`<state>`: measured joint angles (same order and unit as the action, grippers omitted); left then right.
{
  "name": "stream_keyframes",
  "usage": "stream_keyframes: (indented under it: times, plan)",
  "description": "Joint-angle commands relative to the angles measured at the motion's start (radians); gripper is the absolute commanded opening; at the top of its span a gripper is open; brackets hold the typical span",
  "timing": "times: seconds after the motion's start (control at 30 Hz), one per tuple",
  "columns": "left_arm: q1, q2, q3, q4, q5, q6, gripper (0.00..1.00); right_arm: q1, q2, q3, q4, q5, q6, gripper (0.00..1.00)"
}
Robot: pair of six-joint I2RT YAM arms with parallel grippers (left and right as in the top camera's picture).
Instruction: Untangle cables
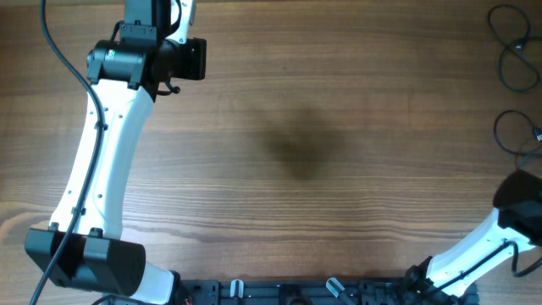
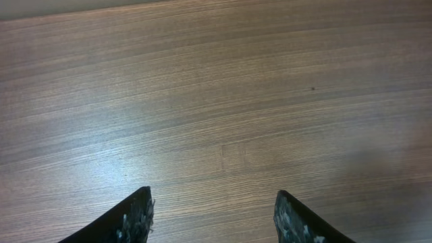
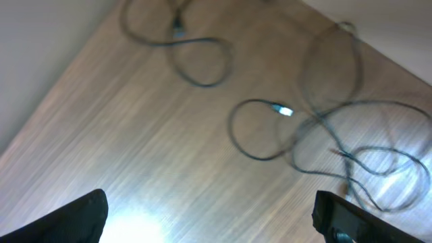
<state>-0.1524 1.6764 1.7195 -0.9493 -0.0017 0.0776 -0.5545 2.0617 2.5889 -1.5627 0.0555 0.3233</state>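
Observation:
The cables [image 1: 512, 51] lie as thin black loops at the table's far right edge, with another loop [image 1: 515, 131] just below them. In the right wrist view one cable forms a loop [image 3: 196, 61] at the top. A second loop [image 3: 260, 135] ends in a small plug [image 3: 283, 110], and a tangle of crossing cords [image 3: 364, 148] lies to its right. My right gripper [image 3: 209, 202] is open wide above bare wood, short of the cables. Far off at the table's left rear, my left gripper [image 2: 212, 202] is open over bare wood, with nothing between its fingers.
The left arm [image 1: 102, 161] runs from the front left corner up to the far left of the wooden table [image 1: 296, 169]. The right arm [image 1: 500, 229] rises at the front right corner. The table's far edge [image 2: 67, 10] shows in the left wrist view.

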Motion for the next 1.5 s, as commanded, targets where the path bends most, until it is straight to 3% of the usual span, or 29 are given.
stream_keyframes:
  times: [0.0, 0.4, 0.53, 0.63, 0.9, 0.97, 1.2, 1.47]
  plan:
    - [-0.003, -0.018, -0.001, 0.011, -0.012, -0.018, 0.59, 0.087, -0.041, 0.003, 0.023, -0.046, -0.083, 1.00]
    - [-0.003, -0.019, -0.001, 0.086, -0.183, -0.140, 0.56, 0.458, -0.125, 0.003, 0.160, -0.001, -0.116, 0.99]
    - [-0.003, -0.028, -0.001, 0.129, -0.189, -0.140, 0.54, 0.600, -0.121, 0.003, 0.201, 0.136, -0.114, 1.00]
    - [0.000, -0.047, -0.001, 0.143, -0.279, -0.159, 0.54, 0.686, -0.122, 0.003, 0.229, 0.225, -0.115, 1.00]
    - [0.014, -0.082, -0.001, 0.180, -0.445, -0.191, 0.56, 0.754, -0.121, 0.003, 0.270, 0.226, -0.106, 1.00]
    - [0.035, -0.081, -0.001, 0.175, -0.399, -0.191, 0.57, 0.755, -0.121, 0.003, 0.272, 0.205, -0.107, 1.00]
    - [0.147, -0.080, -0.001, 0.190, 0.020, -0.188, 0.63, 0.755, -0.084, 0.003, 0.272, 0.149, -0.112, 1.00]
    - [0.154, -0.072, -0.001, 0.202, 0.061, -0.161, 0.66, 0.781, 0.020, 0.003, 0.280, 0.100, -0.087, 1.00]
